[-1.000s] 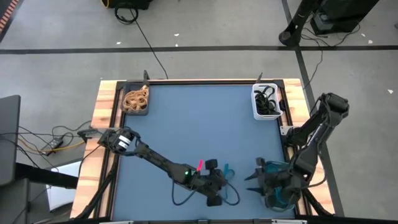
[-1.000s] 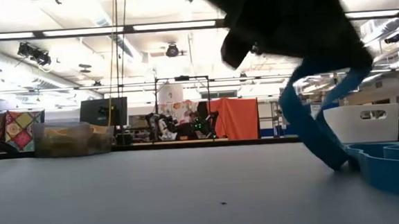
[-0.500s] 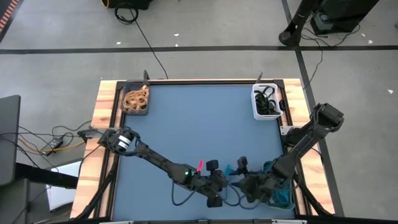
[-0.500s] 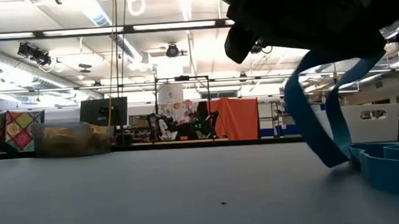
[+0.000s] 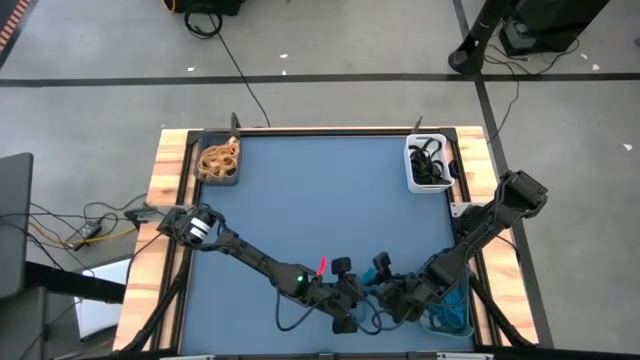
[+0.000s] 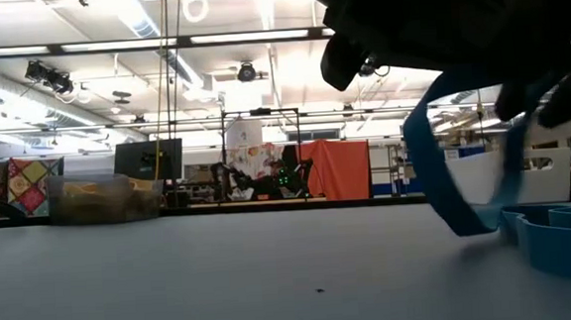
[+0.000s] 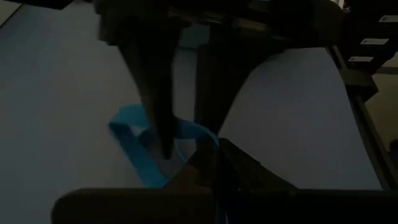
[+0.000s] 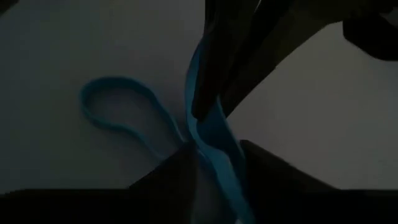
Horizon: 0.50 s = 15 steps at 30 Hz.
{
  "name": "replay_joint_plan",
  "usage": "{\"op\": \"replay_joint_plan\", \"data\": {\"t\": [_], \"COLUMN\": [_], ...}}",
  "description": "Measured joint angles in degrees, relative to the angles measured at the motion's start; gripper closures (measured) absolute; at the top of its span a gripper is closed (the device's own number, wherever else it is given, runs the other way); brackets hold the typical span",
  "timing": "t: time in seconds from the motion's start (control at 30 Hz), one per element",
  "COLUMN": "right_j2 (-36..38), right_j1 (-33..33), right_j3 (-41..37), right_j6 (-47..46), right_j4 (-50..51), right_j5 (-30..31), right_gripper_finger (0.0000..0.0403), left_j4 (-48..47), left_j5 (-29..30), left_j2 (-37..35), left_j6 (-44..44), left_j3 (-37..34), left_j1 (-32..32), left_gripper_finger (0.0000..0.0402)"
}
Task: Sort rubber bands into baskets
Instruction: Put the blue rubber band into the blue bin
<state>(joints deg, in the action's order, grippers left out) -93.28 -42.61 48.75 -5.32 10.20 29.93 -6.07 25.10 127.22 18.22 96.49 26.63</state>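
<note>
Handover step: left end effector (image 5: 352,295) pinched shut on a blue rubber band (image 6: 446,185) above the counter's (image 5: 320,200) near edge, right end effector (image 5: 385,288) half-open around it, needing closure before basket (image 5: 452,312) drop.

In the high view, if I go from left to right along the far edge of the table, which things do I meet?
Dark basket holding tan rubber bands → bare blue table top → white basket holding black rubber bands.
</note>
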Motion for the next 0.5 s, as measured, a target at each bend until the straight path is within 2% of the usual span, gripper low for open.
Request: {"op": "replay_joint_plan", "data": {"t": [0.13,0.17,0.37,0.5], "right_j2": [0.0,0.0,0.2,2.2], "right_j1": [0.0,0.1,0.2,-0.1], "right_j3": [0.0,0.0,0.0,0.0], "right_j6": [0.0,-0.1,-5.7,-8.9], "right_j4": [-0.3,-0.3,0.8,5.1], "right_j5": [-0.3,-0.5,1.8,3.7], "right_gripper_finger": [0.0376,0.0386,0.0393,0.0393], "left_j4": [0.0,0.1,0.5,-0.1], "left_j5": [0.0,0.1,2.1,1.9], "left_j2": [0.0,-0.1,-0.1,-0.1], "left_j6": [0.0,0.0,6.0,6.3], "left_j3": [0.0,0.0,-0.1,-0.3], "left_j1": [0.0,0.0,0.0,0.0], "left_gripper_finger": [0.0388,0.0387,0.0373,0.0364]}}
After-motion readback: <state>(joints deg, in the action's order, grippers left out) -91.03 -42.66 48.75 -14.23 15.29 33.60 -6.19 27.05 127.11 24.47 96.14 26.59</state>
